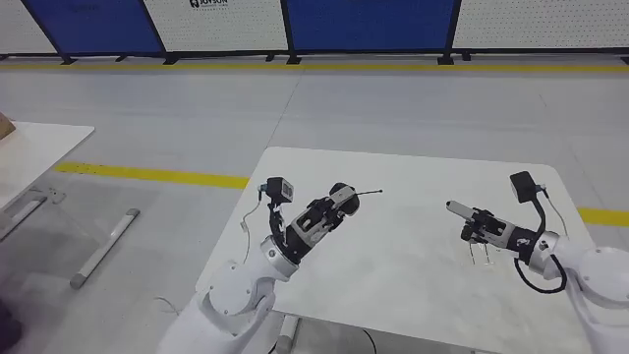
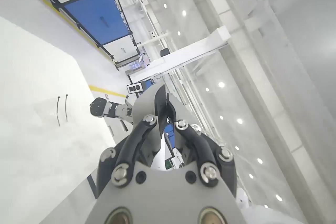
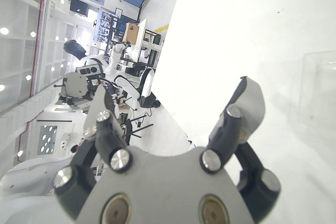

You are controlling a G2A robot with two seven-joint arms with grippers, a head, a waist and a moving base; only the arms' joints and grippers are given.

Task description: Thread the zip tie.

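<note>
The zip tie (image 1: 366, 194) is a very thin, straight black strip with a small dark knob at its free end. It is held above the bench (image 1: 413, 275), over the white top's left-centre part. One end is pinched in the left gripper (image 1: 344, 198), whose fingers (image 2: 149, 107) are pressed together at the tips on it. The rest sticks out clear of the fingers in the air.

Its long axis runs almost level across the bench. The knobbed end points toward the right gripper (image 1: 454, 206) and slightly away from the robot. There is an open gap between that end and the right gripper.

The right gripper hovers over the right part of the bench. Its fingers (image 3: 248, 93) are spread wide and hold nothing.

Just beside the right arm a small clear box (image 3: 319, 83) sits on the bench. In the left wrist view two more thin black strips (image 2: 58, 110) lie side by side near the right gripper; whether they are inside the box I cannot tell.
</note>
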